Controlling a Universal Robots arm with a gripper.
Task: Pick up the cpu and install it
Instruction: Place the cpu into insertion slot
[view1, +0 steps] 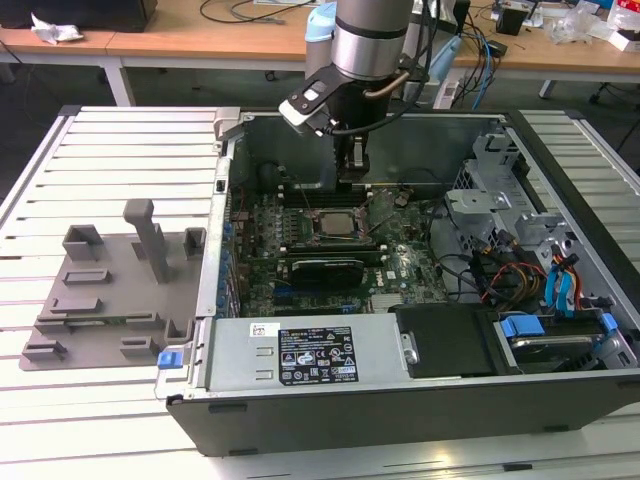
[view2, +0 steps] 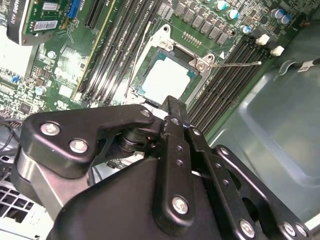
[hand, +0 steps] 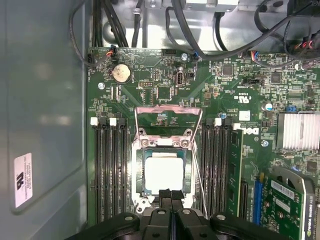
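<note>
The cpu (hand: 163, 172), a flat square chip with a silvery-white top, lies inside the black-framed socket (hand: 139, 172) on the green motherboard (hand: 220, 100); it appears too in the second wrist view (view2: 167, 77) and in the exterior view (view1: 335, 222). The socket's metal load plate (hand: 168, 117) stands flipped open, and its thin lever (hand: 198, 175) is raised beside it. My gripper (hand: 171, 193) hangs a little above the socket's edge, shut, fingers pressed together with nothing between them. In the exterior view the gripper (view1: 352, 172) sits inside the open computer case, just behind the socket.
Memory slots (hand: 110, 170) flank the socket on both sides. A graphics card (view1: 325, 268) lies in front of it. Case walls (view1: 225, 200), a drive cage with cables (view1: 520, 260) and the power supply (view1: 310, 350) surround the board. A grey fixture tray (view1: 110, 290) sits on the exterior view's left.
</note>
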